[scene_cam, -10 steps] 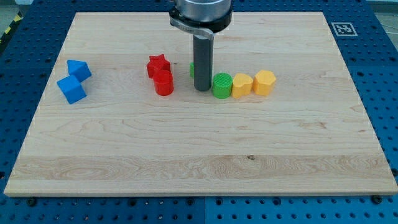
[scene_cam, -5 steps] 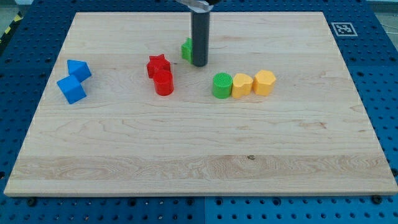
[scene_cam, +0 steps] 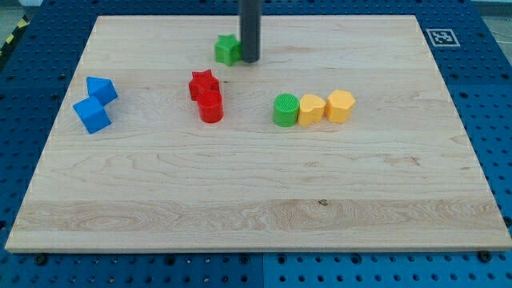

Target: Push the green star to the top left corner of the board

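Observation:
The green star (scene_cam: 227,50) lies on the wooden board (scene_cam: 256,200) near the view's top, a little left of centre. My tip (scene_cam: 250,61) stands right against the star's right side. The dark rod rises straight out of the view's top. The board's top left corner (scene_cam: 100,19) is well to the left of the star.
A red star (scene_cam: 203,83) and a red cylinder (scene_cam: 211,106) sit together below the green star. Two blue blocks (scene_cam: 94,104) lie at the view's left. A green cylinder (scene_cam: 286,110) and two yellow blocks (scene_cam: 326,106) form a row right of centre.
My tip has moved up and slightly left from beside the green cylinder. The green star has slid ahead of it toward the view's top left. The other blocks have not moved.

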You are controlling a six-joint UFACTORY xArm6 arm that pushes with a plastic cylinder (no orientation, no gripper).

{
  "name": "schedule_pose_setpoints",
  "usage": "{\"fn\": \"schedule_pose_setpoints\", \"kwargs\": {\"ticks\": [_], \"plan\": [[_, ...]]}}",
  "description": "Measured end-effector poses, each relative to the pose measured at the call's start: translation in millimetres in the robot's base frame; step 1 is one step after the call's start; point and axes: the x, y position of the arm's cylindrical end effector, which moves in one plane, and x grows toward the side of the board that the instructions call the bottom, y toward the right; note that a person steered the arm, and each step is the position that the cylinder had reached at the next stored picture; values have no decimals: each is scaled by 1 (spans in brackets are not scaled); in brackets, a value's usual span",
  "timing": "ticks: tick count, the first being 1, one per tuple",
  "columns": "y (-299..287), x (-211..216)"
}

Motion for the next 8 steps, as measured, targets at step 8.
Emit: {"fn": "schedule_pose_setpoints", "kwargs": {"ticks": [8], "plan": [[-104, -34]]}}
